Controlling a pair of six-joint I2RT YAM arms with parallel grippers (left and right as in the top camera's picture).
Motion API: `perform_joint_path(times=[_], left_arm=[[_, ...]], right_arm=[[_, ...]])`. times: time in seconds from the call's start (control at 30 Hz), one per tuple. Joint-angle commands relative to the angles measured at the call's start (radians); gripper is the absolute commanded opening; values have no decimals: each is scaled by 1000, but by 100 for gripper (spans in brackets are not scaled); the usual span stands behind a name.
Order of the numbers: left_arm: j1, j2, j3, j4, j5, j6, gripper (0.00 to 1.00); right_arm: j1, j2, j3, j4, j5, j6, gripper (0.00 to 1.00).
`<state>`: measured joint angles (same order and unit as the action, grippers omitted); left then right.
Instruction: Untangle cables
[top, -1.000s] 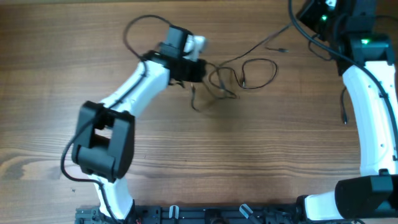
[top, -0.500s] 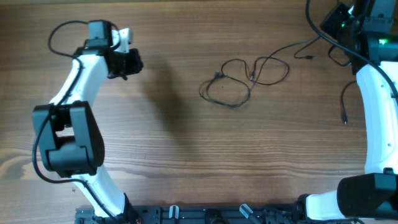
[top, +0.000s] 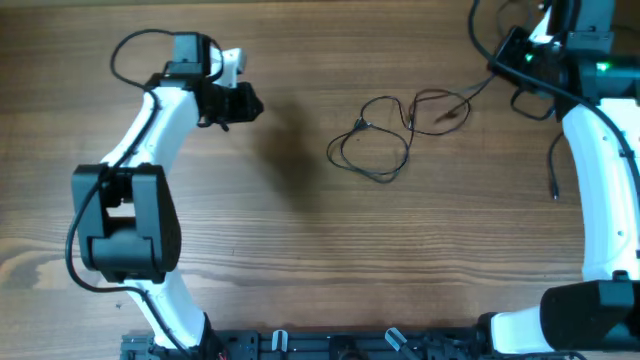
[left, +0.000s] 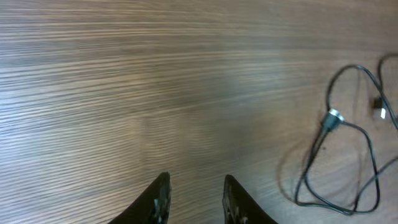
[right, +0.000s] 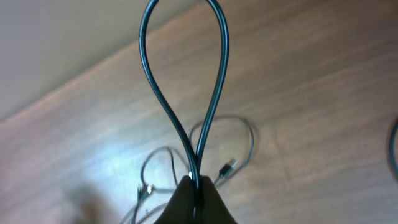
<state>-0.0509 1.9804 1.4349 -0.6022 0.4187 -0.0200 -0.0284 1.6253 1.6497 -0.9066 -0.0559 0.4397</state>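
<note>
Since half a second ago the left gripper (top: 240, 103) has swung back a little toward 3 o'clock from its far reach, and the cables (top: 385, 140) have slid slightly toward the right arm, with one strand now drawn up toward 2 o'clock. The cables lie on the wooden table (top: 300, 250) at about 1 o'clock from its centre, as a few overlapping loops. They are well apart from the left gripper, which sits at 10 o'clock. Its jaws stand partly apart with only bare wood between them, so it has hold of nothing. The right gripper (right: 196, 182), at 2 o'clock, is pinched tight on a doubled strand whose loop (right: 186, 68) stands out beyond the fingertips; we judge this to be one of the cables. We take the step in hand to be lowering that strand back toward the pile while the other arm comes in. To do it well, we would keep the right grip steady and lower it gently, so the loops open rather than cinch into a knot. We would bring the left gripper across toward 3 o'clock with its jaws spread wider. It should settle on a single strand near the silver-tipped plug (left: 331, 118), not on a crossing. Then we would ease the two apart slowly, watching that no plug tip snags in a loop.
</note>
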Motion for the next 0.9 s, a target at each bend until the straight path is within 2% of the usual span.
perform_joint_path(times=[0.0,0.17,0.33,0.47,0.63,0.87], left_arm=[[-27,-2,-8,6,19,12,29],[-31,-2,-8,6,19,12,29],[-31,-17,-8,-2,38,13,29],[-32,-57,-8,-6,38,13,31],[-32,-127,-8,-29,37,12,35],[-32,-186,-8,-47,37,12,35]], right_arm=[[31,12,2,-36,-21,-19,5],[61,23,-84,-39,-6,-20,5],[90,27,-275,122,-81,-54,4],[133,42,-361,227,-76,-90,5],[184,91,-395,269,-84,-178,4],[232,191,-395,278,-84,-174,5]])
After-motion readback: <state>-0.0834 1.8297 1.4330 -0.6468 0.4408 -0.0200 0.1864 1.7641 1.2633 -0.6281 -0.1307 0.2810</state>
